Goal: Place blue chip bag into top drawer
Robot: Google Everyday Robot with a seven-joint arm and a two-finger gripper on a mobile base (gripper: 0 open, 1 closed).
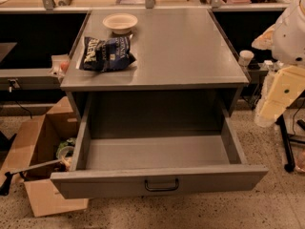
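The blue chip bag (107,54) lies crinkled on the left part of the grey cabinet top (190,51), just in front of a cream bowl (120,22). The top drawer (157,180) stands pulled out wide below the top, its dark bar handle (162,185) at the centre of the front panel. The drawer's inside shows nothing in it. My gripper (269,111) hangs at the right edge of the view, beside the cabinet's right side, well away from the bag and holding nothing that I can see.
A brown cardboard box (38,147) with clutter stands open on the floor at the left of the drawer. A small white cup (246,57) and dark stand legs (286,147) are at the right. A shelf with clutter runs along the back.
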